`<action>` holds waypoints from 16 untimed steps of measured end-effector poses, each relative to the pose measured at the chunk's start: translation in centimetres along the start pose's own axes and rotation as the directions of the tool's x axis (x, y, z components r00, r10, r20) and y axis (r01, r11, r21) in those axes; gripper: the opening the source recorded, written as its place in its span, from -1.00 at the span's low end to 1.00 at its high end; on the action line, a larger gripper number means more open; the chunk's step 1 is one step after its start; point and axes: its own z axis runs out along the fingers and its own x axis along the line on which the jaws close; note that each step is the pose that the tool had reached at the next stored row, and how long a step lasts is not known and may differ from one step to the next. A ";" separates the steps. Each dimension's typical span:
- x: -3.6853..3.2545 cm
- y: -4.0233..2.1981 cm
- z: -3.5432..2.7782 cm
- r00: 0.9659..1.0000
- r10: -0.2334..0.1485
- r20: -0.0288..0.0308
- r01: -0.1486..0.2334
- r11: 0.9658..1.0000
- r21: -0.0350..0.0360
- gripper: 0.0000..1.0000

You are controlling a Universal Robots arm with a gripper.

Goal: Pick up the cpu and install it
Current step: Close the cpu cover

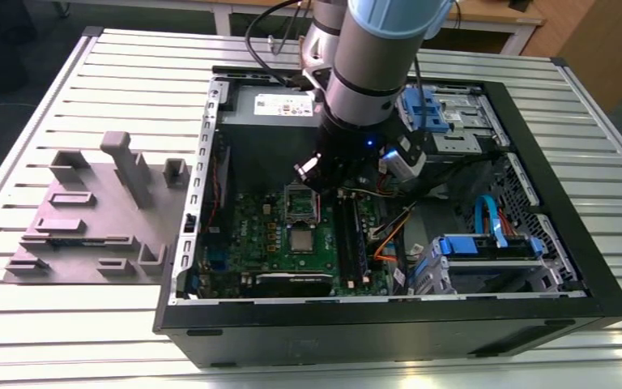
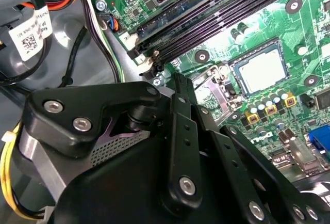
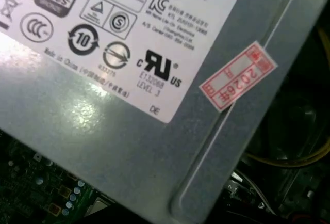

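The cpu (image 1: 302, 241) is a small silvery square lying flat in a black surround on the green motherboard (image 1: 257, 235) inside the open black computer case (image 1: 398, 324). The second wrist view shows the cpu (image 2: 260, 72) with a hinged metal frame (image 2: 211, 87) beside it. That metal frame (image 1: 302, 203) lies between the cpu and my gripper (image 1: 320, 177), which hangs low over the board on the power-supply side, apart from the cpu. In the second wrist view the black linkage of the gripper (image 2: 180, 82) ends just short of the frame. Nothing shows in its grasp.
A grey power supply (image 1: 279, 105) with a white label (image 3: 103, 28) lies just behind the arm. Black memory slots (image 2: 216, 22), orange and yellow cables (image 1: 392, 235) and blue drive bays (image 1: 484, 247) crowd the exterior view's right. A grey fixture (image 1: 95, 211) stands on the slatted table.
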 end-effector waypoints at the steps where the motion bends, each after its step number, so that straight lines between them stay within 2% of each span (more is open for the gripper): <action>1: 0.06 0.03 0.03 1.000 0.000 0.000 0.000 1.000 0.000 -0.80; 16: 0.41 0.23 0.63 1.000 0.000 0.001 0.000 1.000 0.000 -0.80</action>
